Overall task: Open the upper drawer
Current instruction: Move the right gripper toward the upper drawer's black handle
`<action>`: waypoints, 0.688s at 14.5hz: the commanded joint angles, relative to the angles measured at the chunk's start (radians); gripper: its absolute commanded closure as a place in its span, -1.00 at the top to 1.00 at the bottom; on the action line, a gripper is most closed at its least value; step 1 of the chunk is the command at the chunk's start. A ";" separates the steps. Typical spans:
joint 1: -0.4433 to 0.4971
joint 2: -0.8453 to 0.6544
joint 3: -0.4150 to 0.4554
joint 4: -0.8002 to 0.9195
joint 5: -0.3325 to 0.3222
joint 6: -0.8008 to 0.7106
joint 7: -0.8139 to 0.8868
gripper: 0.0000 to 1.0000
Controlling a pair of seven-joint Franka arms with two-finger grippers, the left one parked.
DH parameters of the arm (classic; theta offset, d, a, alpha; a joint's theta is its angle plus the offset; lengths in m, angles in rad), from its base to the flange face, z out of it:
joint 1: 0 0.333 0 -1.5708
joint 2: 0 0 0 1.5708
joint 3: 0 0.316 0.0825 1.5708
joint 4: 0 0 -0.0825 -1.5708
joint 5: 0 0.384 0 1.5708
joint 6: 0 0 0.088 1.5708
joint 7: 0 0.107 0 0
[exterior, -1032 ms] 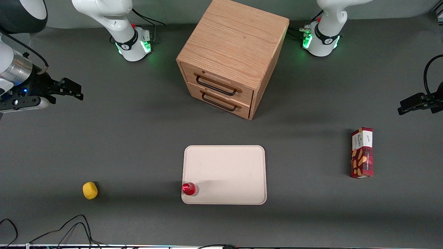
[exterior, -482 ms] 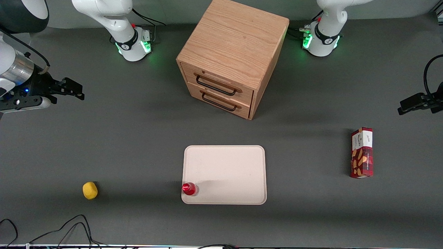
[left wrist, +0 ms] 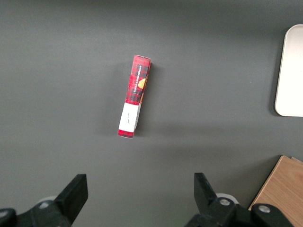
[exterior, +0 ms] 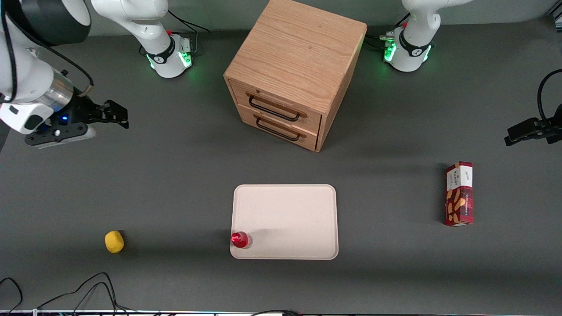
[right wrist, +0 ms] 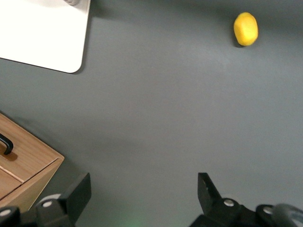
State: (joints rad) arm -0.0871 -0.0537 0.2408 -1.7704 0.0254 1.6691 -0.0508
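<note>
The wooden cabinet point(exterior: 298, 48) stands in the middle of the table, farther from the front camera than the tray. Its upper drawer point(exterior: 263, 94) is shut, and a long black handle point(exterior: 274, 109) runs along its front. The lower drawer point(exterior: 285, 131) beneath it is shut too. My right gripper point(exterior: 119, 116) hovers over bare table toward the working arm's end, well apart from the cabinet. It is open with nothing between its fingers point(right wrist: 206, 189). The right wrist view catches a corner of the cabinet point(right wrist: 23, 165) and one end of a black handle point(right wrist: 5, 144).
A white tray point(exterior: 285, 206) lies nearer the front camera than the cabinet, with a red-capped bottle point(exterior: 240, 239) on its corner. A yellow fruit point(exterior: 114, 242) sits near the front edge. A red snack box point(exterior: 459, 194) lies toward the parked arm's end. Cables point(exterior: 88, 289) trail at the front edge.
My right gripper has moved sideways over the table toward the cabinet, still open. The drawers and the other objects have not moved.
</note>
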 commanded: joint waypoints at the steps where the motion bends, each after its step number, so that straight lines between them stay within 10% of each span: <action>1: 0.001 -0.003 0.037 -0.008 -0.001 0.017 0.022 1.00; 10: 0.003 0.043 0.227 0.009 0.007 0.011 0.008 1.00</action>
State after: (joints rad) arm -0.0844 -0.0345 0.4246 -1.7704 0.0272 1.6743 -0.0477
